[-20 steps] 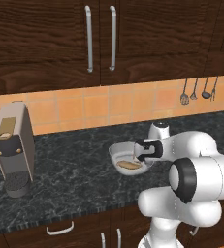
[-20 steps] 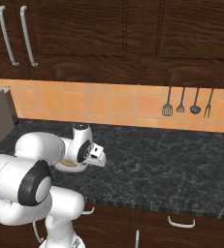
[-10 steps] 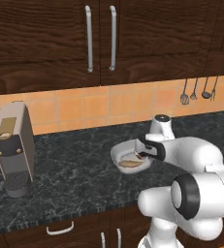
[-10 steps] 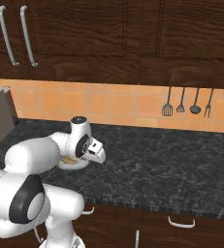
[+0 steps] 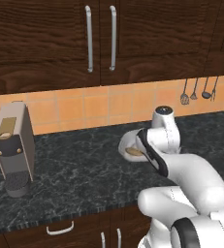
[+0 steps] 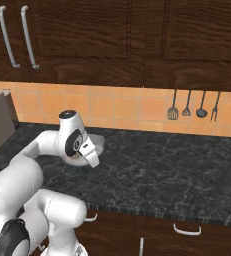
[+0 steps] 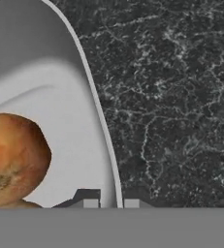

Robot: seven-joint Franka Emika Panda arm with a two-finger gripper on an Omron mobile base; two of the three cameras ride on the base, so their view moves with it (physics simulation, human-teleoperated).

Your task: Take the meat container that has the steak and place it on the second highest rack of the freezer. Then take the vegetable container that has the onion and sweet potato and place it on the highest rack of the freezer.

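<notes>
OK, bowl (image 7: 60,121) rim runs up from bottom centre, straddled by fingertips (image 7: 90,203); onion (image 7: 14,157) lower left. Jaws clamped on the rim.

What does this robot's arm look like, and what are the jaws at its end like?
The arm is made of smooth, rounded white segments, bulging like glossy shells, with dark grey to black bands and discs at the joints. One joint is capped by a dark round disc ringed in white. No loose cables show. In the hand view, the gripper ends in two small, dark, blocky tips with pale faces.
</notes>
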